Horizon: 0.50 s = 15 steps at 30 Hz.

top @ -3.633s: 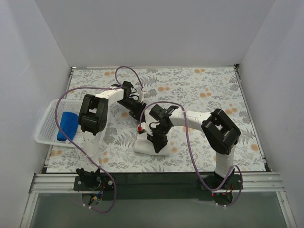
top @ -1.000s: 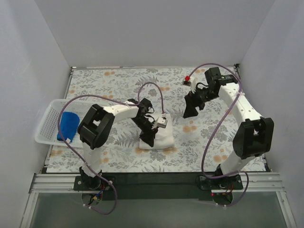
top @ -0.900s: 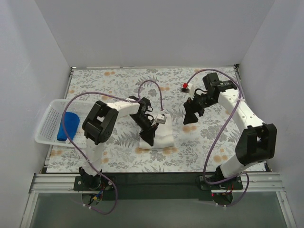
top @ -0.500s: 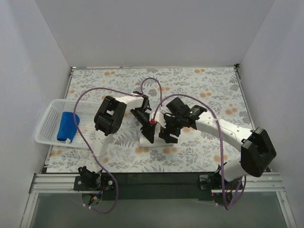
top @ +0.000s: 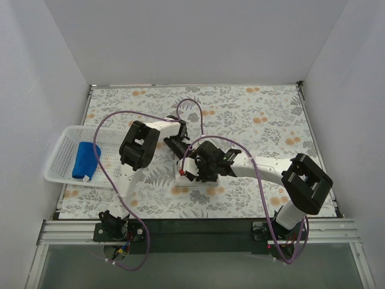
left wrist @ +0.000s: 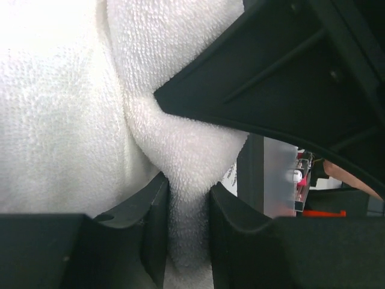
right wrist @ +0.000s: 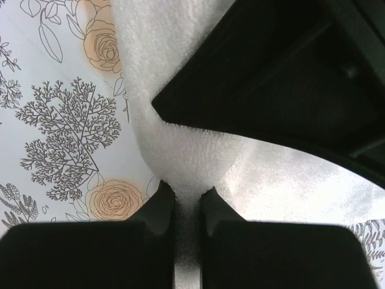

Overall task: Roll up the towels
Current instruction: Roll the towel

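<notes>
The white towel (top: 207, 182) lies bunched on the floral table, just left of centre, with both grippers meeting over it. My left gripper (top: 182, 155) comes in from the far side. In the left wrist view the left gripper (left wrist: 187, 198) is partly open around a raised fold of the white towel (left wrist: 60, 120). My right gripper (top: 195, 170) reaches in from the right. In the right wrist view the right gripper (right wrist: 187, 198) pinches another fold of the white towel (right wrist: 162, 60). The blue towel (top: 85, 159) lies rolled in the basket.
A white perforated basket (top: 60, 158) sits at the table's left edge. Each wrist view shows the other arm's black body close at the upper right (left wrist: 289, 78) (right wrist: 289, 78). White walls enclose the floral table (top: 271, 120) on three sides.
The right arm swung from the right of the towel back to the white towel and closed on a fold. The left gripper closed on the towel and is now opening.
</notes>
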{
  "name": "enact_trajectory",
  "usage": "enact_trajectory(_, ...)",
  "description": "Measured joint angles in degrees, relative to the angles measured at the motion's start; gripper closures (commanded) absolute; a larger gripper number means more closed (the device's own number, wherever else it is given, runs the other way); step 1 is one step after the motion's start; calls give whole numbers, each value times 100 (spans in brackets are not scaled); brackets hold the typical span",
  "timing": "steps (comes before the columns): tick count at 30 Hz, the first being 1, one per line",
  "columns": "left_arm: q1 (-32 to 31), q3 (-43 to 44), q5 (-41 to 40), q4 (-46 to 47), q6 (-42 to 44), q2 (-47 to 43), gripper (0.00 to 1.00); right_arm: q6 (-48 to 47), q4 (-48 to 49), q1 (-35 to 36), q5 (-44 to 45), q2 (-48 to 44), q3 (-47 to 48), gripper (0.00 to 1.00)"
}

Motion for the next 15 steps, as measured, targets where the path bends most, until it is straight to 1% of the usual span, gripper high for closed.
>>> enact_trajectory(1,15,-22,-17,26,-20,-20,69,-17,17,0,-13,0,-9,99)
enact_trajectory(6,66,-378,-258,472,-61,-448,57,-205,-15,-7,-271,2,-7,99)
enact_trajectory(7,79,-426,-356,555,-59,-551,39,-236,-39,-7,-341,7,-2,99)
enact_trajectory(8,98,-459,-461,640,-15,-654,37,-256,-63,-7,-413,26,22,99)
enact_trajectory(11,273,-472,-671,776,-37,-920,35,-313,-225,-31,-660,87,111,99)
enact_trajectory(15,697,-424,-841,966,-42,-1154,35,-295,-402,-72,-911,188,249,99)
